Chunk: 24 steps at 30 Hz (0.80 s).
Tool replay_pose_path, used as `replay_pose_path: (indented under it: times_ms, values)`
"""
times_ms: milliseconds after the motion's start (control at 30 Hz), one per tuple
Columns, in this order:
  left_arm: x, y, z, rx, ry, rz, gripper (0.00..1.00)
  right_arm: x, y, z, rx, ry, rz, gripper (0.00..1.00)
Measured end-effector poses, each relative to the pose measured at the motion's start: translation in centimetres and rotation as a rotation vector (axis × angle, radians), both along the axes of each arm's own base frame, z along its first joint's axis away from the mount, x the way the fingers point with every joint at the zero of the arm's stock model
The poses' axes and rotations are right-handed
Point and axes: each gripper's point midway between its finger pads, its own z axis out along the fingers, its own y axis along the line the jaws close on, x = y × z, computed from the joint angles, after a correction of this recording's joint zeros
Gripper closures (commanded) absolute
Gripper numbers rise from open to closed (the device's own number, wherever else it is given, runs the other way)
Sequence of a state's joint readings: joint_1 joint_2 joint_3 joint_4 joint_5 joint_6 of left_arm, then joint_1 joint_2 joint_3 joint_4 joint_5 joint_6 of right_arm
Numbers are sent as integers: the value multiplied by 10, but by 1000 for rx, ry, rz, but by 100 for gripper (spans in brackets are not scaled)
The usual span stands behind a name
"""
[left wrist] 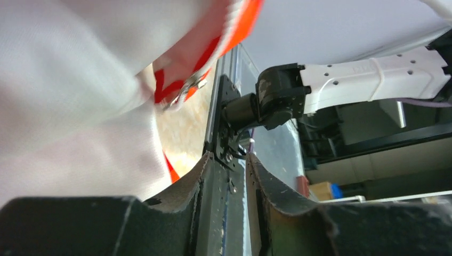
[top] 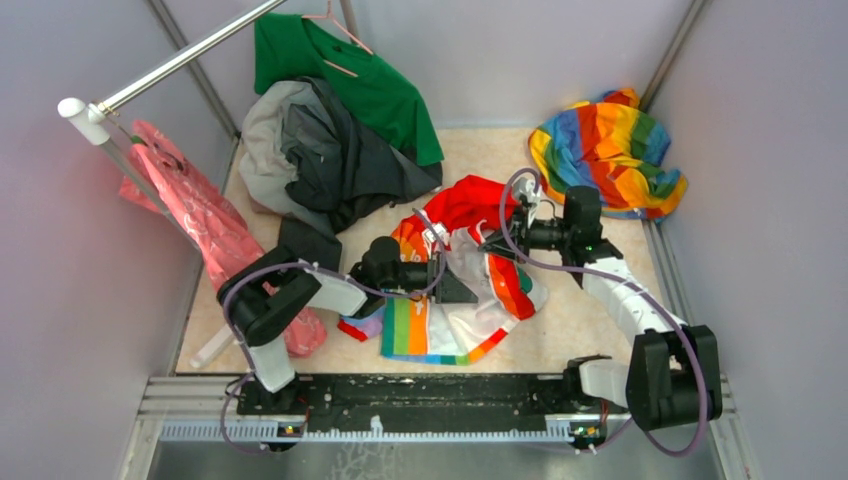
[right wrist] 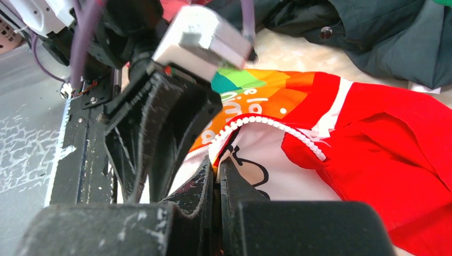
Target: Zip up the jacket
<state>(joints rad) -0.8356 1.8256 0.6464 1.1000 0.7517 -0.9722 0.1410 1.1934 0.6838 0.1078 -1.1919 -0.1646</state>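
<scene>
My right gripper [right wrist: 217,162] is clamped tight on the jacket [top: 465,312], pinching its front edge right beside the white zipper teeth [right wrist: 277,127]. My left gripper [left wrist: 229,160] has its fingers parted with nothing between them, white cloth and the orange-red strip [left wrist: 241,26] just off to one side. The jacket lies crumpled mid-table [top: 575,320], red hood [top: 470,200] toward the far wall.

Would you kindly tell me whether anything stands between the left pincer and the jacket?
Nothing visible does. The left pincer sits right beside the jacket, with only open air up to its zipper pull.
</scene>
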Motion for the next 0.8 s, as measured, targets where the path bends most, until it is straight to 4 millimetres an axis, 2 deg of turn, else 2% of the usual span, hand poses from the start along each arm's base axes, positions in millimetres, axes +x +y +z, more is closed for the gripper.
replay_pose_path:
  times_ms: [100, 200, 300, 367, 467, 533, 600, 700, 800]
  values:
    - [2, 5, 21, -48, -145, 27, 61, -3, 1, 1, 4, -5, 18, 100]
    - [7, 13, 42, -98, -331, 79, 49, -6, 2, 2, 11, -11, 40, 100]
    - [10, 23, 50, -129, -491, 132, 33, -9, 3, 4, 19, -19, 64, 100]
    - [13, 28, 53, -154, -581, 170, 27, -12, 3, 5, 24, -18, 80, 100]
    - [18, 31, 57, -199, -655, 206, 27, -17, 4, 6, 35, -13, 104, 100]
    - [24, 28, 55, -221, -666, 216, 32, -19, 4, 7, 40, -11, 116, 100]
    - [32, 22, 44, -211, -630, 214, 37, -20, 5, 7, 43, -10, 123, 100]
    - [41, 8, 25, -189, -542, 191, 40, -22, 5, 8, 47, -8, 131, 100]
    - [46, 0, 22, -196, -489, 181, 40, -22, 5, 8, 48, -5, 133, 100]
